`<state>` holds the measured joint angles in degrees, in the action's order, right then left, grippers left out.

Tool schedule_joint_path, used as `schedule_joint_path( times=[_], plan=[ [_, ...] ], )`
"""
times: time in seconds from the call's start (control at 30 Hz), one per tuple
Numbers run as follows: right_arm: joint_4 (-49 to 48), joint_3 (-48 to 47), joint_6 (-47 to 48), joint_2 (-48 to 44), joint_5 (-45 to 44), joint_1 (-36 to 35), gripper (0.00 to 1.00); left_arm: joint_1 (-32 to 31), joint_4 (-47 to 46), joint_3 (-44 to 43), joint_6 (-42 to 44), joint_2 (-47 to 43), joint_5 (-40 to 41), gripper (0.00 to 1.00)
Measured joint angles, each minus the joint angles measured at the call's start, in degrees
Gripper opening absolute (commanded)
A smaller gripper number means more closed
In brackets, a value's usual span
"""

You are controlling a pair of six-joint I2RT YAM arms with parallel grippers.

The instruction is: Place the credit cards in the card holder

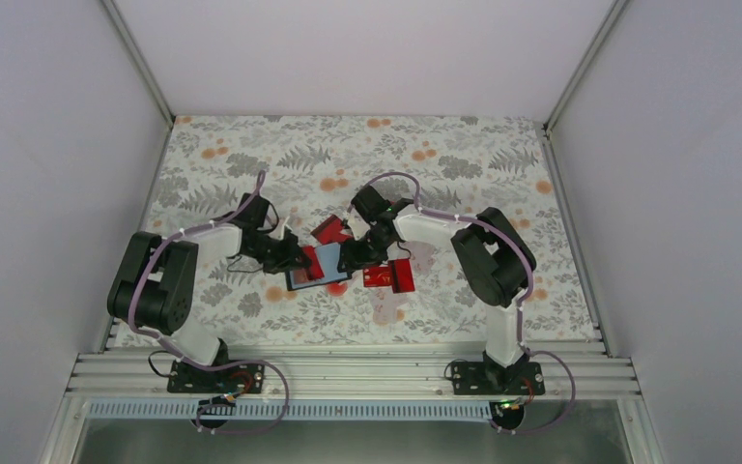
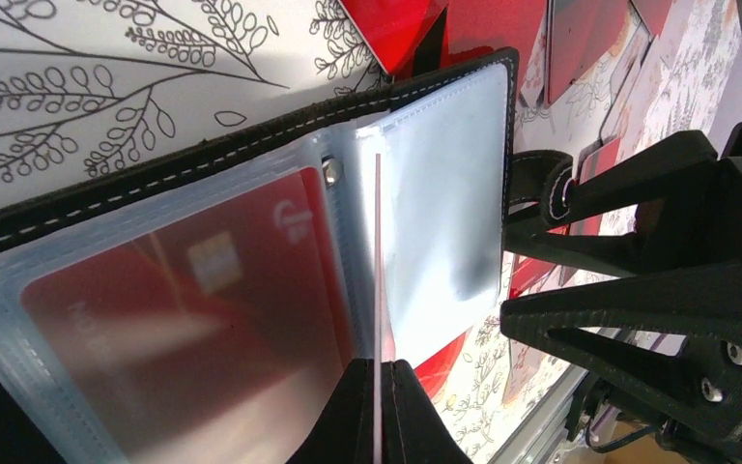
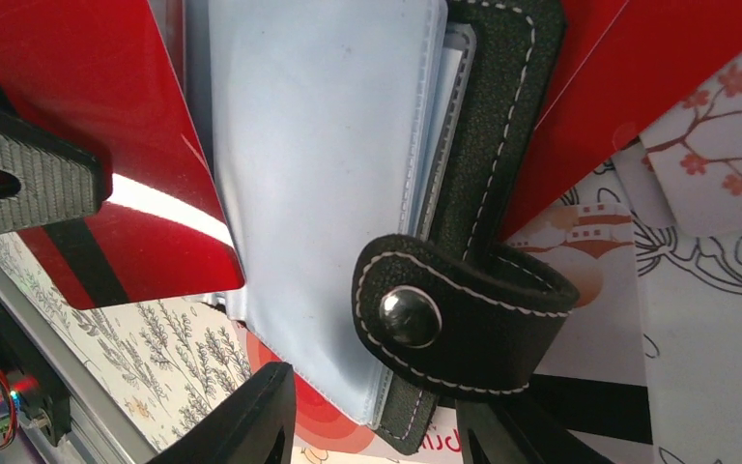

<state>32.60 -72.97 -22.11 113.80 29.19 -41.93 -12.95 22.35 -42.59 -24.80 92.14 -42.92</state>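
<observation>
The black card holder point(image 1: 317, 272) lies open mid-table, its clear sleeves point(image 2: 444, 193) facing up. One red credit card point(image 2: 184, 309) sits inside a sleeve. My left gripper point(image 2: 379, 372) is shut on another credit card, seen edge-on as a thin line point(image 2: 377, 242) standing over the sleeves. The right wrist view shows that card as red with a black stripe point(image 3: 106, 222). My right gripper point(image 3: 377, 425) is open, its fingers either side of the holder's corner by the snap strap point(image 3: 464, 319), with gaps showing on both sides.
More red cards lie loose on the floral cloth: one just behind the holder point(image 1: 330, 230), others to its right point(image 1: 391, 276) and under its far edge point(image 3: 628, 87). The two grippers point(image 1: 301, 259) point(image 1: 348, 256) crowd close together over the holder.
</observation>
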Motion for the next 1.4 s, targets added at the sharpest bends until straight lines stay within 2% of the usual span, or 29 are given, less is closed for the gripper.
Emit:
schedule_joint_path(
  times=[0.57, 0.93, 1.4],
  plan=[
    [-0.28, 0.00, 0.98, 0.37, 0.70, 0.15, 0.39, 0.59, -4.35, 2.10, -1.75, 2.36, -4.55, 0.02],
    [-0.24, -0.02, 1.42, 0.63, 1.01, 0.39, 0.36, 0.52, -1.46, -0.35, 3.34, 2.95, -3.63, 0.02],
    [-0.11, -0.24, 1.92, 0.90, 1.16, 0.42, 0.36, 0.96, -2.64, -1.14, 4.63, 4.04, -3.72, 0.02]
  ],
)
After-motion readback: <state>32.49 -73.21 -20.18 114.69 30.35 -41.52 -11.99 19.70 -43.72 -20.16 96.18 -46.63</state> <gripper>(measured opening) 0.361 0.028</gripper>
